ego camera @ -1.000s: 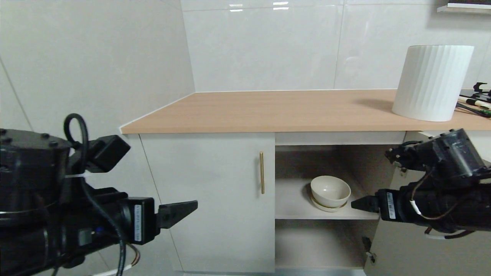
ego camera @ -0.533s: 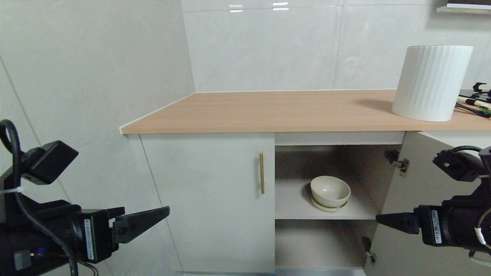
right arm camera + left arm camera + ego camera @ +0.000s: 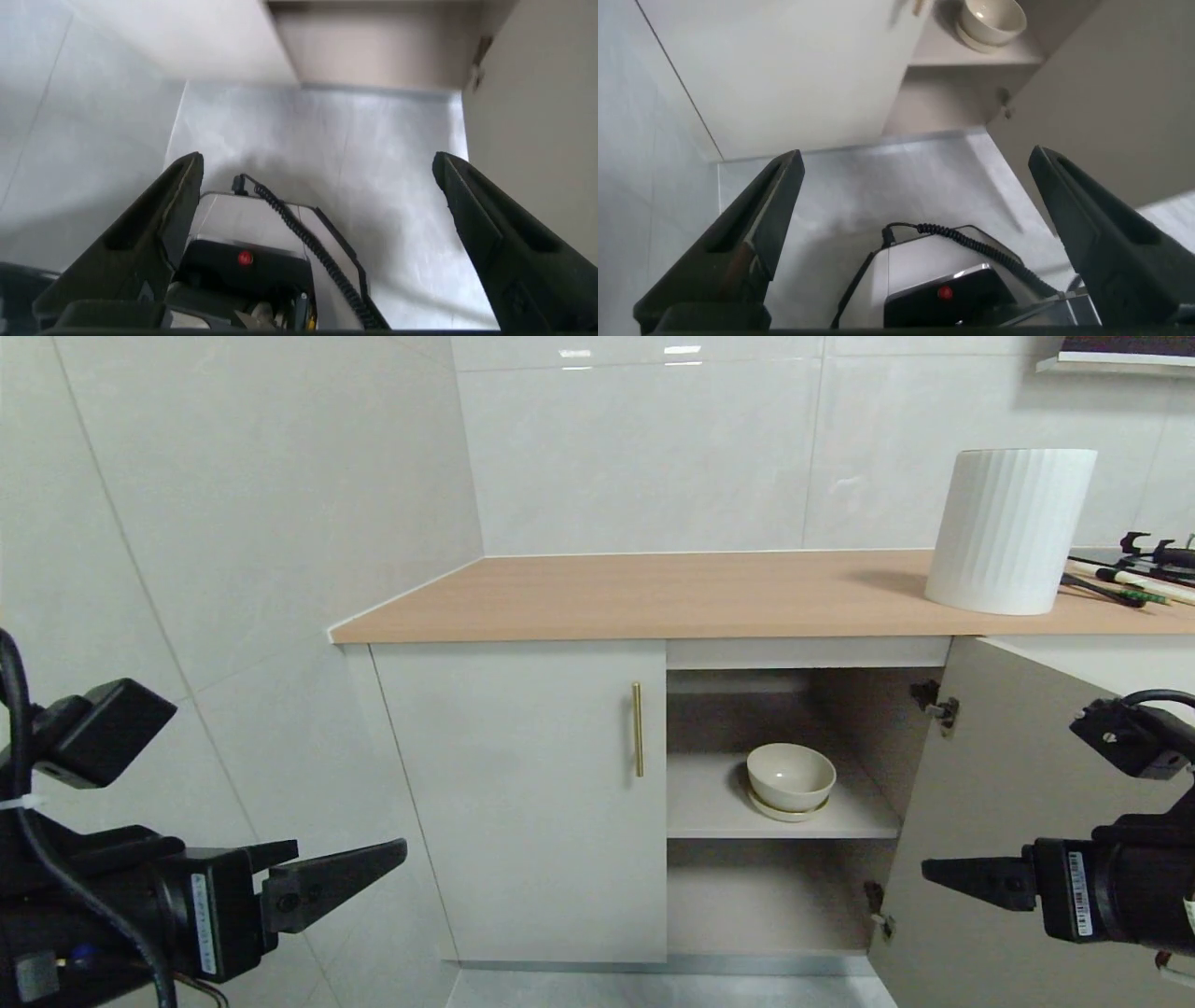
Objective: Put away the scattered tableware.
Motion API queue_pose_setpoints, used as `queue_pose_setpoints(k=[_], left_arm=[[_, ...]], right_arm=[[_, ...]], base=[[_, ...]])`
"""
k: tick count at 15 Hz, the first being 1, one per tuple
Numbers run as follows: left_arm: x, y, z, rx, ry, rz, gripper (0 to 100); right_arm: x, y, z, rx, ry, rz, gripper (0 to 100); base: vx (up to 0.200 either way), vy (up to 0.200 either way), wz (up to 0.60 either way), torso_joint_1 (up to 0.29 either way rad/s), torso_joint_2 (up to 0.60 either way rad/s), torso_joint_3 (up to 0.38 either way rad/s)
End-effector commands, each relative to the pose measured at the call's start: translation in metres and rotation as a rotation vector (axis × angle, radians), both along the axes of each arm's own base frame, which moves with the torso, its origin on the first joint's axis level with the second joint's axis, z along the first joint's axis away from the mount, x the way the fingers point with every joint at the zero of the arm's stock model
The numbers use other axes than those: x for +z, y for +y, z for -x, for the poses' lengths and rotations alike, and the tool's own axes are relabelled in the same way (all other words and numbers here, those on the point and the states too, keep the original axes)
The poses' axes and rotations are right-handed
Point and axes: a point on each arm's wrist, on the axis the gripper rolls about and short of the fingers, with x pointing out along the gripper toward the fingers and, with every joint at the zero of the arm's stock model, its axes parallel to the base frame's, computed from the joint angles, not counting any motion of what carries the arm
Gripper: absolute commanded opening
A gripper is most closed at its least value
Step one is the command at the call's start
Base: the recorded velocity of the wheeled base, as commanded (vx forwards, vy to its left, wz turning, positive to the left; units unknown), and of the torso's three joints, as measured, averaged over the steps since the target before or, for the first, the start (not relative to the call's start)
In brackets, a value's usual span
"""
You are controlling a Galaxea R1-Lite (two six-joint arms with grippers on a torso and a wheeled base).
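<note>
Cream glazed ware, ceramic by the look of it, is what this job turns on. Farthest left, my left hand (image 3: 392, 855) hangs low in front of the wall tiles, fingers spread wide with nothing between them. Next comes the closed cabinet door (image 3: 523, 793) with its slim brass handle (image 3: 637, 729). Past it, in the open compartment under the tabletop (image 3: 653, 597), the bowl (image 3: 791, 775) sits upright on a matching saucer (image 3: 786, 815) on the middle shelf (image 3: 709, 807). It is round, plain and deep-sided, with a smooth sheen.

I judge it stiff, breakable and a little slippery, yet light enough for one hand. The rim is the place to pinch, one finger inside and one outside. The saucer is thin and low, so I expect trouble getting under its edge while the bowl rests on it.

Further right the open door (image 3: 980, 784) stands swung out, and my right hand (image 3: 934, 873) hangs in front of its inner face, fingers likewise apart and empty.
</note>
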Motion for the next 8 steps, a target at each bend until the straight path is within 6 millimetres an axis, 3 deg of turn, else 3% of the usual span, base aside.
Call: queue_pose_setpoints(k=[1,6,8], left_arm=[[-0.0013,-0.0005,-0.0011,0.001,0.007,-0.004,100],[-0.0028,-0.001,-0.0009,-0.004,0.012,-0.007,100],[-0.0032,-0.001,-0.0009,-0.005,0.013,-0.009,100]], right_arm=[[-0.004,0.0014,-0.0019,0.002,0.018,0.01,100],[-0.0051,0.001,-0.0017,0.006,0.017,0.02,100],[-0.0051,0.001,-0.0018,0.004,0.016,0.022,100]], base=[[-0.2,0.0,0.0,-0.002,0.01,0.002],[-0.2,0.0,0.0,0.001,0.0,0.0],[0.0,0.0,0.0,0.0,0.0,0.0]])
